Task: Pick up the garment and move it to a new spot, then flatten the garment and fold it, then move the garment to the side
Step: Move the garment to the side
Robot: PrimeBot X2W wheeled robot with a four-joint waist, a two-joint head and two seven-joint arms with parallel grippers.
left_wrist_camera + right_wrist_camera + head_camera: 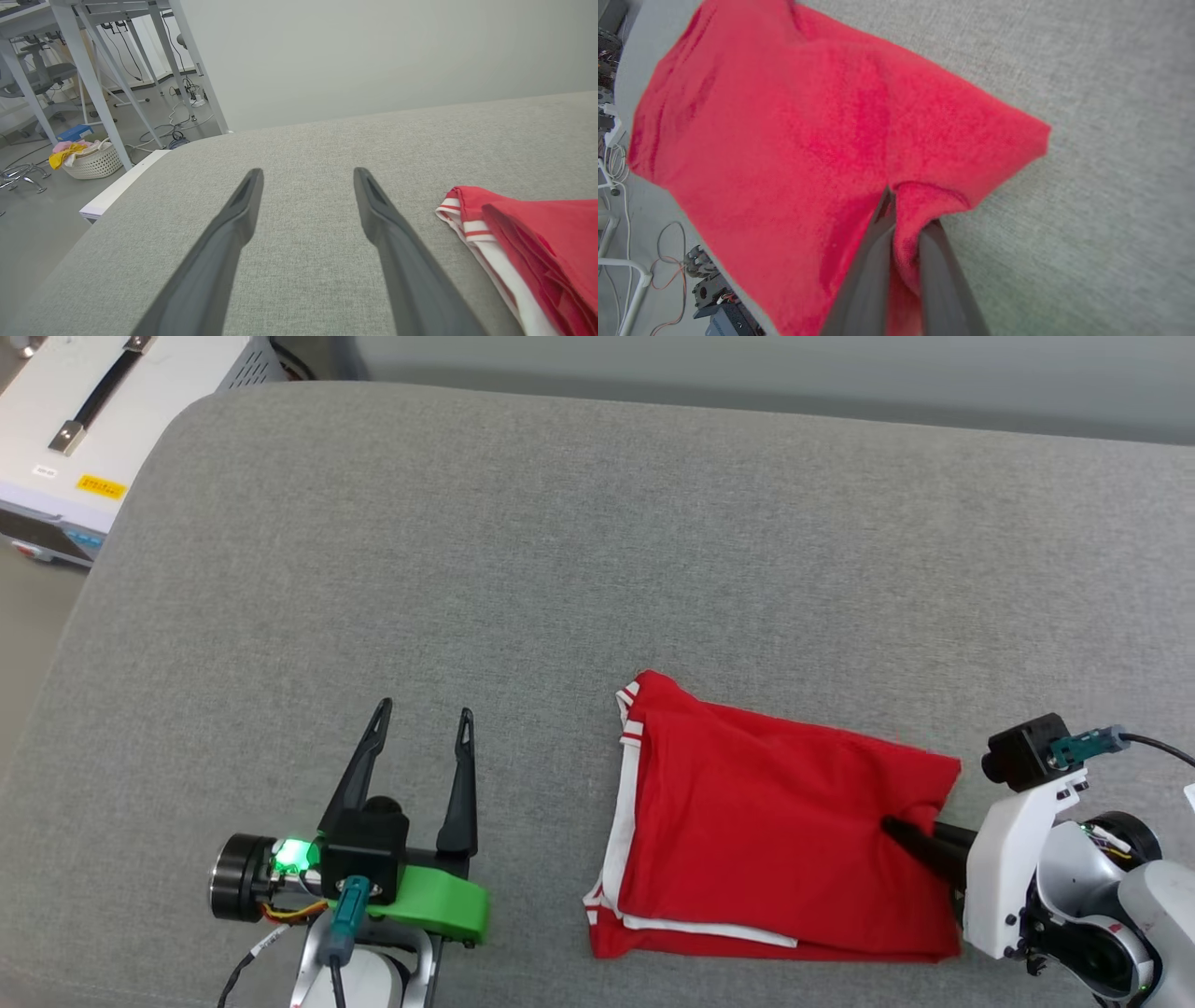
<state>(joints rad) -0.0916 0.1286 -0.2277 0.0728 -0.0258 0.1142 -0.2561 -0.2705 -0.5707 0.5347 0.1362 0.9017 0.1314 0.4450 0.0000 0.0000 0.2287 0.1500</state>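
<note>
Pinching the garment (775, 821) with the right gripper (892, 824), its two dark fingers pressed together on a bunched fold of red cloth at the right-hand edge, near the far right corner. From the right wrist, a close look at that grip: red fabric of the garment (808, 140) squeezed up between the fingers of the right gripper (908, 217) and spreading away beyond the tips over the grey cushion (1087, 140). Folded into a rough rectangle and lying on the grey cushion (467, 569) at the lower right of the head view, with white sleeve and striped trim along the left edge. Well apart from the left gripper (424, 709), spread wide and holding nothing, over bare cushion to the left of the cloth. From the left wrist, parted fingers of the left gripper (307, 171), with the garment (537, 233) off to the right, not touching.
</note>
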